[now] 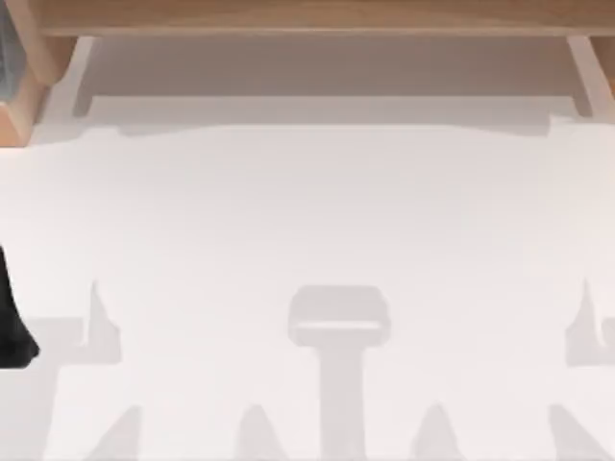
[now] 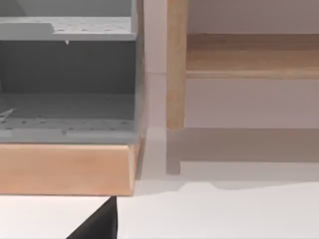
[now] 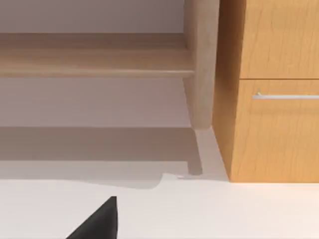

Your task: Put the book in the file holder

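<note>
Book: lying nowhere I can point to on the white table [image 1: 307,211]. File holder [image 2: 67,79]: grey, standing on a wooden ledge [image 2: 65,169] at the table's far left. Left arm [image 1: 12,327]: sitting at the left edge; right arm parked. Fingers: cannot tell whether apart or together. Handling note: locating the book comes first, then approaching slowly.

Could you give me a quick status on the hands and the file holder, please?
Left arm at table's left edge. Grey file holder on wooden base, left wrist view. White table ahead.
</note>
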